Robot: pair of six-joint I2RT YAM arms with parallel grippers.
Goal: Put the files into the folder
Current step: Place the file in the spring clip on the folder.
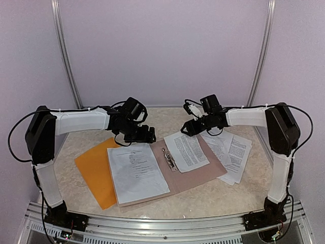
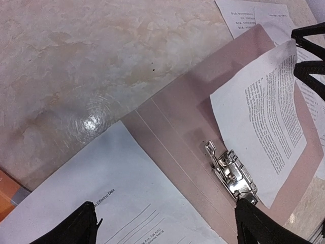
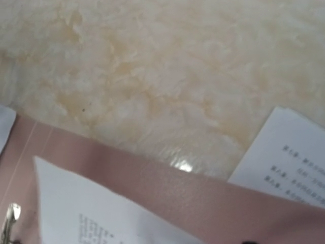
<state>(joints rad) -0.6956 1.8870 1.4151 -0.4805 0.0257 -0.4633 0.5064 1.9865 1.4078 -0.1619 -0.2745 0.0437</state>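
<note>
We saw left gripper (image 1: 144, 134) spread wide, empty | right gripper (image 1: 189, 128) parted, empty | thin printed sheets (image 1: 231, 150) lay on stiff brown clipboard (image 1: 203, 175) and by marbled desk (image 1: 228, 199) right edge | flat orange folder (image 1: 94, 170) by left edge.

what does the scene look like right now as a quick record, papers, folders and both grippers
brown clipboard: lies open, metal clip at its middle
left sheet: on the clipboard's left half
right sheet: on its right half
loose sheets: on the table at right
orange folder: flat at left, partly covered by the left sheet
left gripper: open, over the clipboard's far edge
right gripper: open, over the right sheet's far edge
</note>
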